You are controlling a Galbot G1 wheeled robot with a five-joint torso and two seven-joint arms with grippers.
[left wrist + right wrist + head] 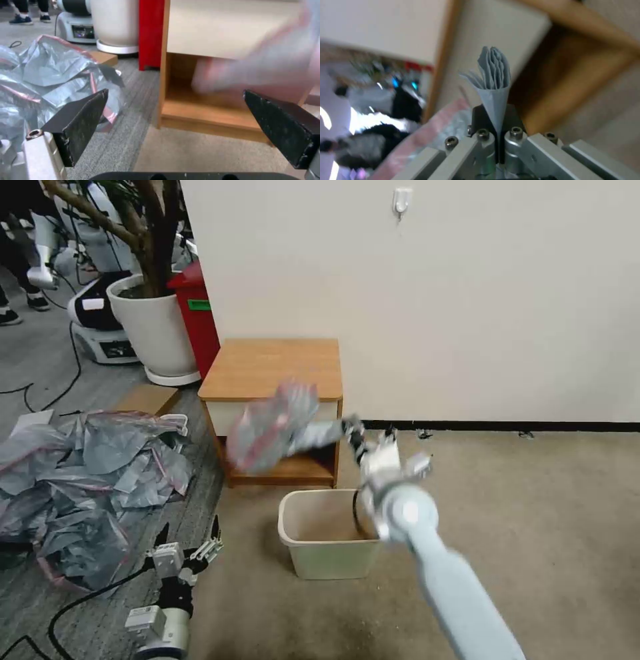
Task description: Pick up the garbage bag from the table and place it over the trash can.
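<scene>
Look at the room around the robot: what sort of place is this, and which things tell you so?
Probably a robot test room staged as a home: another robot base stands beside the plant pot, and a heap of spare grey bags lies on the floor.

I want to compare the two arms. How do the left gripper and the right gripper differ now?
The left gripper is open and empty; the right gripper is shut on the garbage bag.
The left gripper sits low by the heap of grey bags; the right gripper is raised in front of the table, above the trash can.
</scene>
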